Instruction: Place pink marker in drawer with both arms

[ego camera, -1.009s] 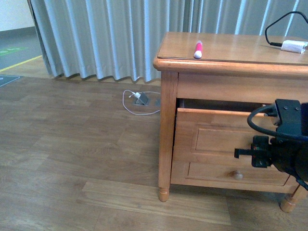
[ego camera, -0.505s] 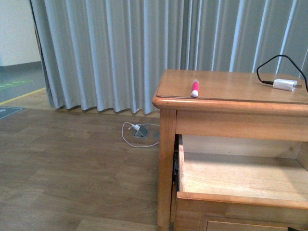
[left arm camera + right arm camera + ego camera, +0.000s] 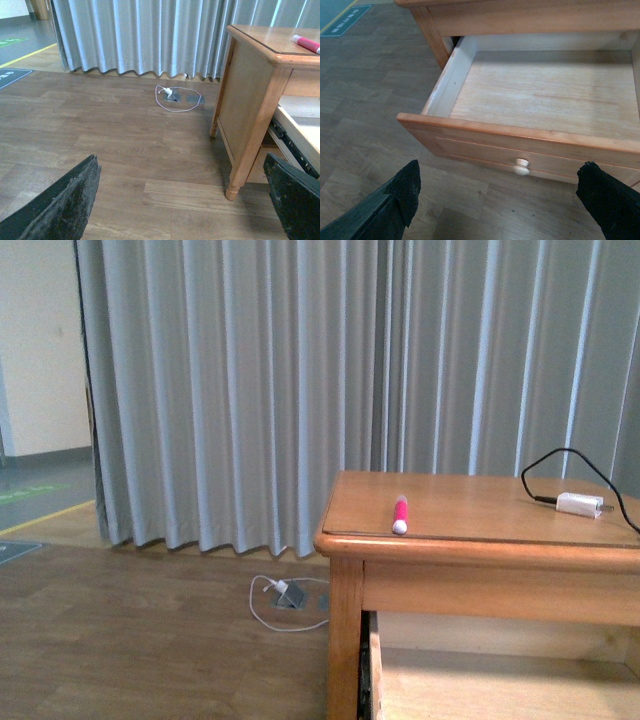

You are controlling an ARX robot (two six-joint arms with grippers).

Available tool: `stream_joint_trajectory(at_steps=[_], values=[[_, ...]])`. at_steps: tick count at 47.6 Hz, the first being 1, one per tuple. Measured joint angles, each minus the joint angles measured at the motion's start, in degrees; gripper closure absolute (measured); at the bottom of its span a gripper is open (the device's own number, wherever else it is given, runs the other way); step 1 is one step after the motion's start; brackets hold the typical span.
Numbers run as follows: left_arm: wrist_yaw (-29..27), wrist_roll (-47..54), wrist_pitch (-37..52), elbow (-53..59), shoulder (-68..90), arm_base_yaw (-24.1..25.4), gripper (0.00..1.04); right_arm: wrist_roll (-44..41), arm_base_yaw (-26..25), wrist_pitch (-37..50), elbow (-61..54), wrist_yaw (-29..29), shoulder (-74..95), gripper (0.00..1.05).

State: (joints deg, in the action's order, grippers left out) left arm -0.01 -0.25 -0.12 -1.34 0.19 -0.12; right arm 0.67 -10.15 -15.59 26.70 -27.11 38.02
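Short pink marker (image 3: 400,513) flat on cabinet top (image 3: 470,502), white end forward; drawer (image 3: 545,95) below wide open

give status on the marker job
Left gripper open, empty. Right gripper open over open drawer. Pink marker on cabinet top, untouched. Charger plug well clear of it.

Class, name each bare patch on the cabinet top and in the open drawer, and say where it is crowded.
In the drawer, the pale floor is bare from wall to wall: the widest spot. On the cabinet top, the stretch between the pink marker and the white charger plug is free. The right end is crowded by plug and black cable.
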Motion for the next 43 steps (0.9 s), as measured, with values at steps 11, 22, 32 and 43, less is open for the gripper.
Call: stream_joint_trajectory(at_steps=[11, 22, 32, 43], values=[[0.00, 0.02, 0.00, 0.00, 0.00, 0.00, 0.06, -1.16, 0.22, -6.60, 0.68, -0.37, -7.02, 0.08], [0.00, 0.02, 0.00, 0.00, 0.00, 0.00, 0.06, -0.87, 0.37, -6.60, 0.44, -0.20, -7.30, 0.08], [0.00, 0.02, 0.00, 0.00, 0.00, 0.00, 0.06, -0.85, 0.37, -6.60, 0.44, -0.17, -7.32, 0.08], [-16.94, 0.74, 11.65, -4.09, 19.47, -13.35, 0.06, -0.85, 0.39, -6.60, 0.42, -0.17, -7.32, 0.08]])
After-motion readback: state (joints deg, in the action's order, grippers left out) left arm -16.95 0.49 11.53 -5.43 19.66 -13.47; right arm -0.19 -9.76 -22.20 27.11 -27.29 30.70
